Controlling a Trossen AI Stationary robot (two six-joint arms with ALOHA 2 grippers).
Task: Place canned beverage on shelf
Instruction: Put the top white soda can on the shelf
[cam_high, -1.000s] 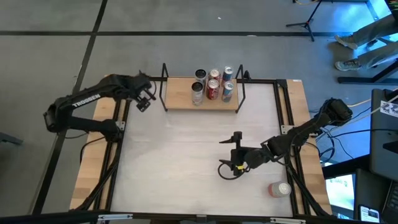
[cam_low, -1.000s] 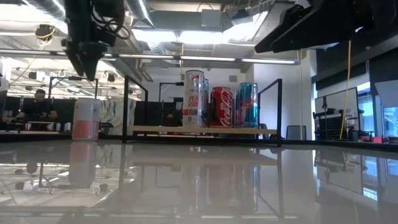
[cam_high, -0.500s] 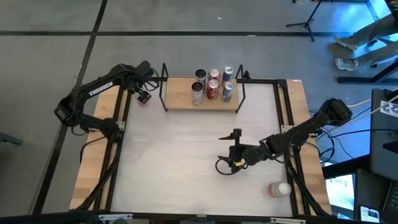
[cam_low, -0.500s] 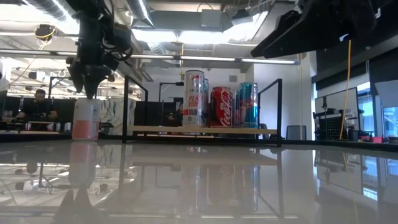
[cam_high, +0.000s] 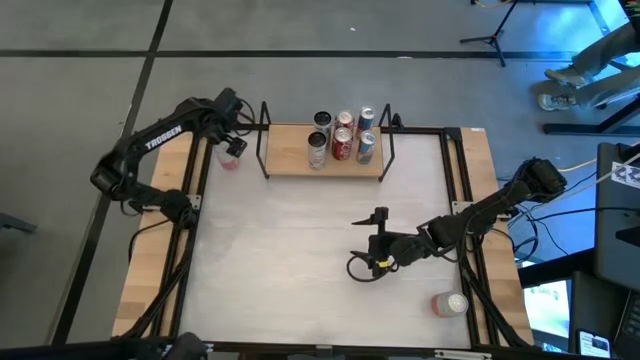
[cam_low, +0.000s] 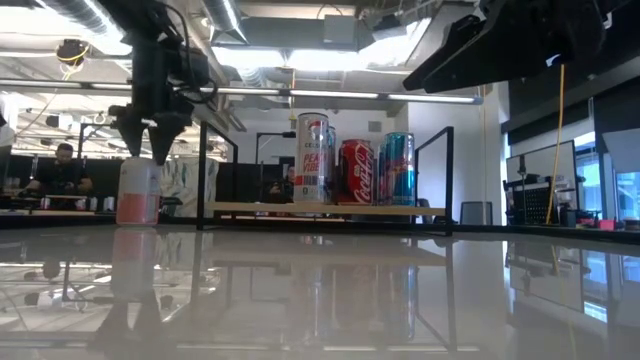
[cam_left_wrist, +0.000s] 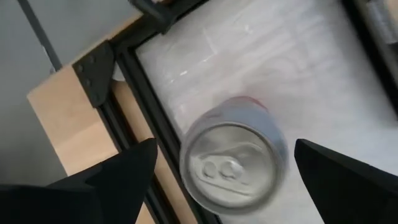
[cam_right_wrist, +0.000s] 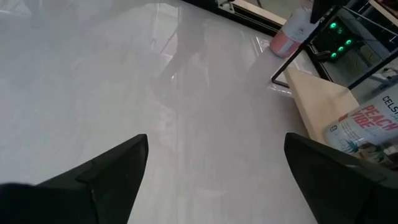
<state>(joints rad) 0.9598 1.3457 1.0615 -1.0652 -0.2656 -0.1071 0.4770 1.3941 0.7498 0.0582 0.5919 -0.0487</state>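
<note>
High view puts the small light-wood shelf (cam_high: 290, 160), with black wire uprights at both short ends, at the far edge of the whitish tabletop (cam_high: 280, 260). Toward the shelf's right end stands a cluster of upright cans: a silver Celsius peach can (cam_high: 318, 148), a red Coca-Cola can (cam_high: 342, 144) and a blue-and-silver can (cam_high: 365, 146), with three more tops just behind them.

Just outside the shelf's left upright stands a pink-and-white beverage can (cam_high: 231, 156), upright on the table. The left gripper (cam_high: 234, 146) hangs directly over it. In the low view its dark fingers (cam_low: 160, 135) point down at the can's top (cam_low: 139, 190), tips level with the rim. From the left wrist view the silver lid with its pull tab (cam_left_wrist: 231, 163) sits between the two fingers, which stand wide apart with a clear gap on each side, touching nothing.

The right gripper (cam_high: 381, 222) waits well in front of the shelf, over bare tabletop below its right end. Its jaws are spread wide and empty in the right wrist view, looking across the table toward the shelf.

Another pink can with a silver top (cam_high: 450, 304) stands upright near the table's front right corner, far from the shelf.
</note>
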